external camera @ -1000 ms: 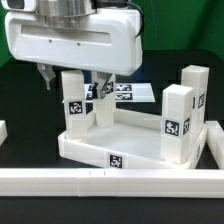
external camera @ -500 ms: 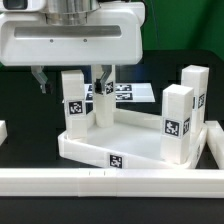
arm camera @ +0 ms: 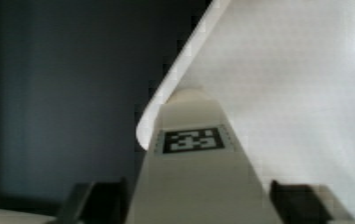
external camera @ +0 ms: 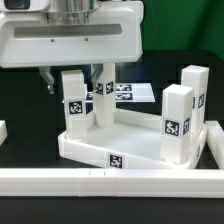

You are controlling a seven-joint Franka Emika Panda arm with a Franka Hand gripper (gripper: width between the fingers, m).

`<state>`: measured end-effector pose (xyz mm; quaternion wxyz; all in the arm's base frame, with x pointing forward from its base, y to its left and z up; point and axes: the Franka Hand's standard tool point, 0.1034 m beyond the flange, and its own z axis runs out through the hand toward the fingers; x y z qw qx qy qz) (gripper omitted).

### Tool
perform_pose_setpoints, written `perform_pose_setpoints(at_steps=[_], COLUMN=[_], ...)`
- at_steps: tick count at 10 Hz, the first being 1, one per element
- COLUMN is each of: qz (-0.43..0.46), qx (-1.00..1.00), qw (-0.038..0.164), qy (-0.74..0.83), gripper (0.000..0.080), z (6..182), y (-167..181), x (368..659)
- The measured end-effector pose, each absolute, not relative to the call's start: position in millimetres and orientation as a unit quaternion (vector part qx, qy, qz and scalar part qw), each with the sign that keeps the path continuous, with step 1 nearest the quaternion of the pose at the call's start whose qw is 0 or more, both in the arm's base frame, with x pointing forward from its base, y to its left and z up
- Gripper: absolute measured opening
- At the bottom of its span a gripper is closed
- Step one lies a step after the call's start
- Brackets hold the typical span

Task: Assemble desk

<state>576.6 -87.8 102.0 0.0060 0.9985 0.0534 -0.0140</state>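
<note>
Tool (external camera: 73, 80) closing around an upright white leg (external camera: 72, 100) at the rear corner of the tabletop (external camera: 120, 142); fingers (arm camera: 96, 198) flanking its tagged face. Three more legs (external camera: 177, 120) upright on the tabletop.

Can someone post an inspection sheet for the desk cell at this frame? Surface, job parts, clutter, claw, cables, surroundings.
Surface: black table, white border rails along the near edge and on the exterior view's right.
Job's things: tabletop lying with its rim up; four tagged legs upright at its corners: left leg, rear leg just right of it, near right leg, far right leg.
Clutter: nothing seen.
Claw: claw down around the top of the left leg, one finger on either side; the wrist view shows a tagged leg between the fingers. Contact cannot be told.
Cables: nothing seen.
Surroundings: marker board flat behind the tabletop; dark background.
</note>
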Motion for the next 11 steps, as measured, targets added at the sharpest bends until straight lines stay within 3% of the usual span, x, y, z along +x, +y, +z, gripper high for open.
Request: perform_pose_setpoints(at_steps=[4, 11], qz=[-0.013, -0.017], qx=[0.999, 0.877], qw=[0.006, -0.036], qy=[-0.046, -0.479], gripper=[0.0288, 0.0289], z=[101.6, 99.8], y=[-87.1, -87.8], x=[576.5, 578.0])
